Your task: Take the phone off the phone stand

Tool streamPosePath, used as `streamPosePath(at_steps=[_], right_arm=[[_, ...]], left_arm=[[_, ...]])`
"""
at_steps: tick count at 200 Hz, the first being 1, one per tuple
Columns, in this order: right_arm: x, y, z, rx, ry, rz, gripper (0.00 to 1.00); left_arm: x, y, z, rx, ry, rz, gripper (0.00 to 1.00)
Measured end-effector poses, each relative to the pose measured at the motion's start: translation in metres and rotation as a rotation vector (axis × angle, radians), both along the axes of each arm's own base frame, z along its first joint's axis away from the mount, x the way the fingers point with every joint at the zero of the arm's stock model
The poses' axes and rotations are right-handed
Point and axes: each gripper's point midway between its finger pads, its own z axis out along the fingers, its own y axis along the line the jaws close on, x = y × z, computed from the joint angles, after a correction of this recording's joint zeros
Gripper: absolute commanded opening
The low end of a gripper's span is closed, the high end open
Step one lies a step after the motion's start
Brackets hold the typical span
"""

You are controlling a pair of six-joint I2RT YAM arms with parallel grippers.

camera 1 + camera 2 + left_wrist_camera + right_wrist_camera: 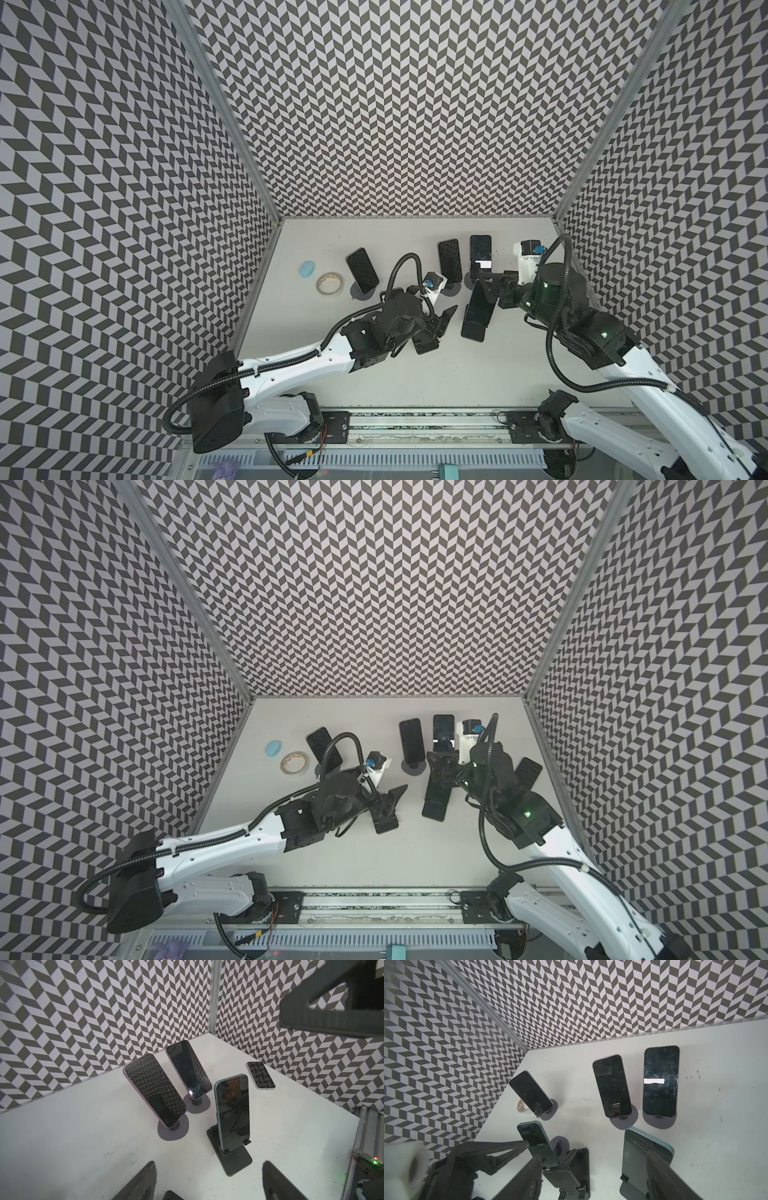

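A teal-edged phone (pixel 231 1111) leans upright on a black rectangular phone stand (pixel 235 1160) near the table's middle; both top views show the phone (pixel 478 309) on that stand (pixel 473 331). My right gripper (pixel 595 1155) hovers just behind and above the phone's top edge, open. One of its fingers (pixel 662 1176) shows in front of the phone's screen (pixel 636 1153), and nothing is gripped. My left gripper (pixel 209 1165) stands open to the phone's left, well above the table, empty. In a top view it (pixel 444 320) is a short way from the stand.
Three other phones lean on round grey stands at the back (pixel 361 270) (pixel 450 259) (pixel 481 251). An empty black stand (pixel 426 344) lies under my left gripper. A phone (pixel 527 774) lies flat under my right arm. A tape roll (pixel 330 283) and a blue object (pixel 306 269) sit far left.
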Motion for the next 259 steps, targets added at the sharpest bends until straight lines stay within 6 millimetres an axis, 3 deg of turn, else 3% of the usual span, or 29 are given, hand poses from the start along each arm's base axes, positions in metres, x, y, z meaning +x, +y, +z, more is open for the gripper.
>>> streamPosePath(at_steps=[22, 66, 105, 128, 156, 190, 259], right_arm=[[-0.010, 0.001, -0.012, 0.017, 0.021, 0.027, 0.74], [-0.030, 0.011, -0.009, 0.100, 0.003, 0.125, 0.74], [-0.048, 0.021, -0.059, 0.124, 0.099, 0.190, 0.74], [-0.056, 0.030, -0.077, 0.106, 0.145, 0.222, 0.75], [-0.061, 0.038, -0.080, 0.090, 0.156, 0.245, 0.77], [-0.063, 0.042, -0.084, 0.077, 0.164, 0.244, 0.77], [-0.068, 0.078, -0.111, -0.016, 0.167, 0.287, 0.85]], left_arm=[[-0.002, 0.015, 0.000, -0.026, 0.036, 0.065, 0.81], [-0.005, 0.045, -0.006, -0.041, 0.077, 0.158, 0.82], [-0.014, 0.066, -0.017, -0.029, 0.108, 0.183, 0.82], [-0.019, 0.076, -0.023, -0.034, 0.146, 0.196, 0.82], [-0.028, 0.080, -0.035, -0.055, 0.212, 0.198, 0.81], [-0.047, 0.069, -0.049, -0.055, 0.276, 0.171, 0.82], [-0.049, 0.082, -0.043, -0.078, 0.277, 0.217, 0.82]])
